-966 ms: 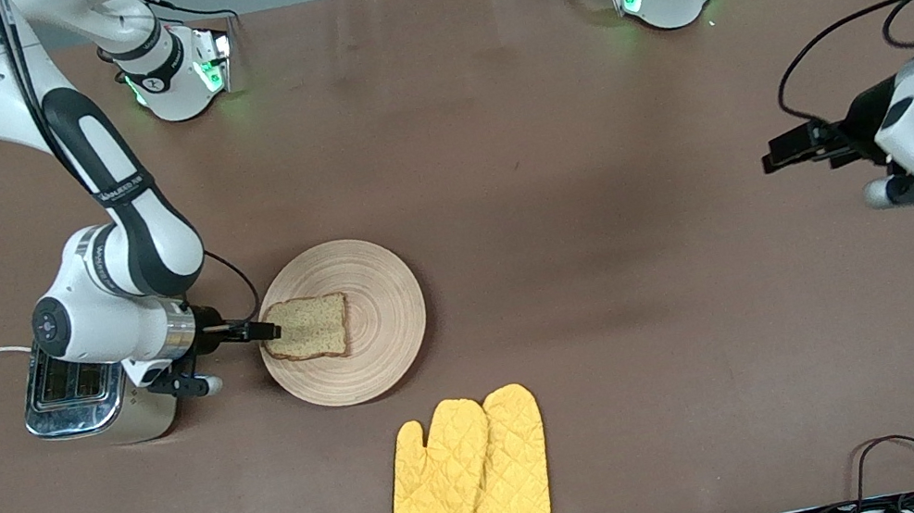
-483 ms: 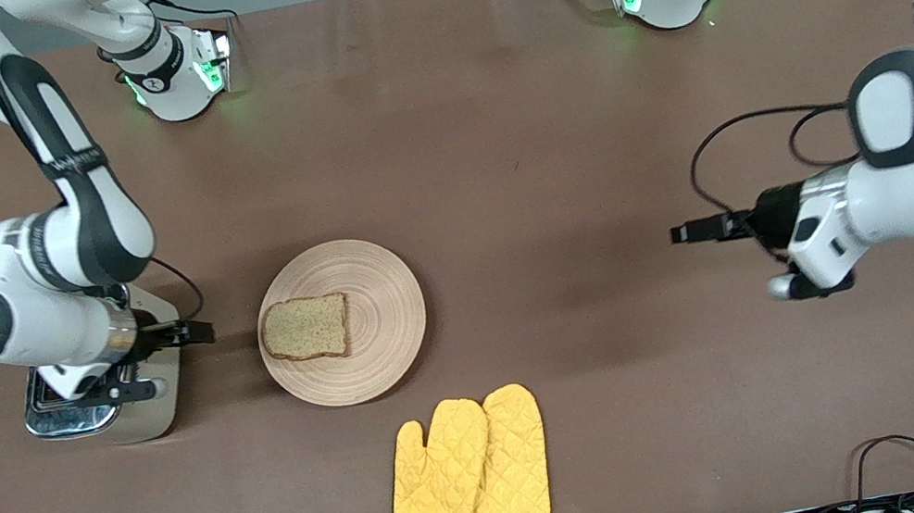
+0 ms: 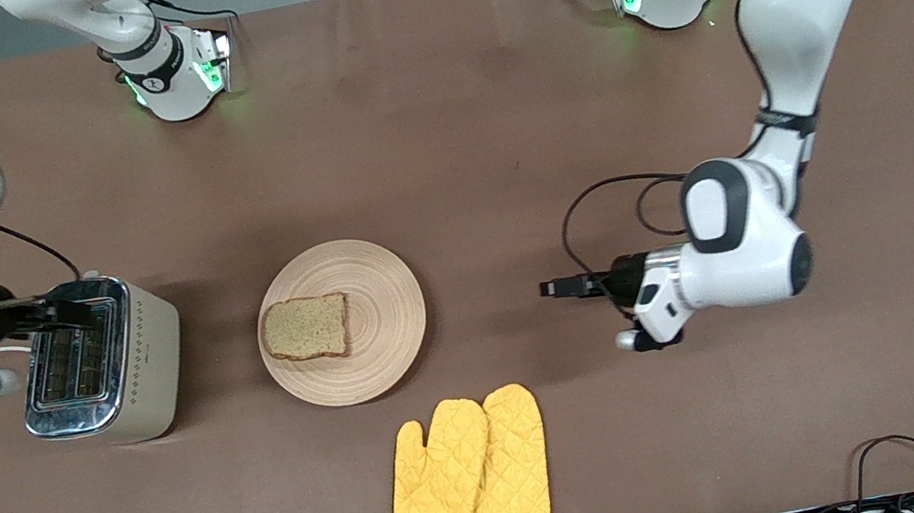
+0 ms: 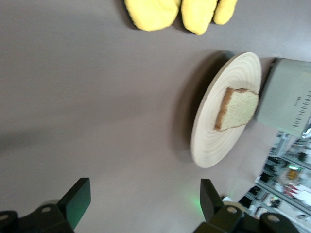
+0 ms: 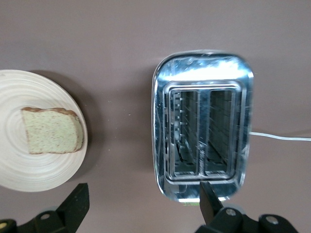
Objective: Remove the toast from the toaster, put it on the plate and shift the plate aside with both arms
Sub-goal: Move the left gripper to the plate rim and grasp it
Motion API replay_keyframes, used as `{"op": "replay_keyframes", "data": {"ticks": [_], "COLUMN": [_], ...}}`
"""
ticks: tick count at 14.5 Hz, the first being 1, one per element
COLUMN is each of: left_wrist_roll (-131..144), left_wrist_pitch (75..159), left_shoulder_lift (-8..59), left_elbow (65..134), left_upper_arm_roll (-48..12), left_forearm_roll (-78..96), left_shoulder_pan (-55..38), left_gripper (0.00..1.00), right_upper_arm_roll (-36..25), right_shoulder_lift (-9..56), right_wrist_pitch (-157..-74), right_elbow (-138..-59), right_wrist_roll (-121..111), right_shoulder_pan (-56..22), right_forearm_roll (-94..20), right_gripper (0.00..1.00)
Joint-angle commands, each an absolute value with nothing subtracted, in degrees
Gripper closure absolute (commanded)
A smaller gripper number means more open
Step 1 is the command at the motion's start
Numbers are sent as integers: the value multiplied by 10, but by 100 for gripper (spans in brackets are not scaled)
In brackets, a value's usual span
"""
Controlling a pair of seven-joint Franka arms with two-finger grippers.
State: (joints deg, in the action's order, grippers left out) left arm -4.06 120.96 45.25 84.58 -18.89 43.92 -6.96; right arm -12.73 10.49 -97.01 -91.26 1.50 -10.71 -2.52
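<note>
Looking from the front camera toward the robot bases, we first meet a pair of yellow oven mitts (image 3: 468, 468) low in the frame, at centre. Above them, in the middle of the frame, lies the round wooden plate (image 3: 391, 306), and the toast (image 3: 306, 327) lies flat on the part of the plate toward the right arm's end of the table. Both toaster slots look empty in the right wrist view, so we judge the lifting and placing done and the plate move still ahead.

At about the same height in the frame, right of centre, the left gripper (image 3: 552, 288) hangs low over bare table, its fingers spread and empty, pointing toward the plate. The plate lies straight ahead of those fingers with a clear gap between them, and its near rim (image 4: 201, 121) faces them. This is the nearer gripper, in our judgement.

At the left edge, slightly higher, the right gripper (image 3: 80, 314) is over the toaster (image 3: 99, 362), fingers spread and holding nothing. The toaster's long axis runs up and down the frame, and the plate lies to its right.
</note>
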Motion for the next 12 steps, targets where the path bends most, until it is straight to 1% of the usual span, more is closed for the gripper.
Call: {"op": "replay_keyframes", "data": {"ticks": [1,3,5,8,12], "left_wrist_roll": [-89,-103,-105,-117,-138], "left_wrist_pitch": [1267,1314,1351,1382,1406], "left_shoulder_lift": [500,525,549,592,614], "left_elbow": [828,809,782,732,713], "left_upper_arm_roll": [-194,-194,-194,-194,-195], "left_forearm_roll": [529,589,636,659,676], "left_shoulder_pan": [-111,-147,-180,-214,-241], "left_gripper": [1,1,1,1,1], "right_upper_arm_roll": [-123,-124,-125,-124,-122], "right_shoulder_lift": [41,6,-13,-20,-18], "right_wrist_pitch": [-938,-912,-892,-884,-882], "right_elbow": [-912,-911,-908,-907,-904], "right_wrist_roll": [14,5,-10,-8,-8], "right_shoulder_pan": [-94,-71,-70,-70,-73], "right_forearm_roll": [-11,-11,1,4,4], "right_gripper": [0,0,0,0,0]}}
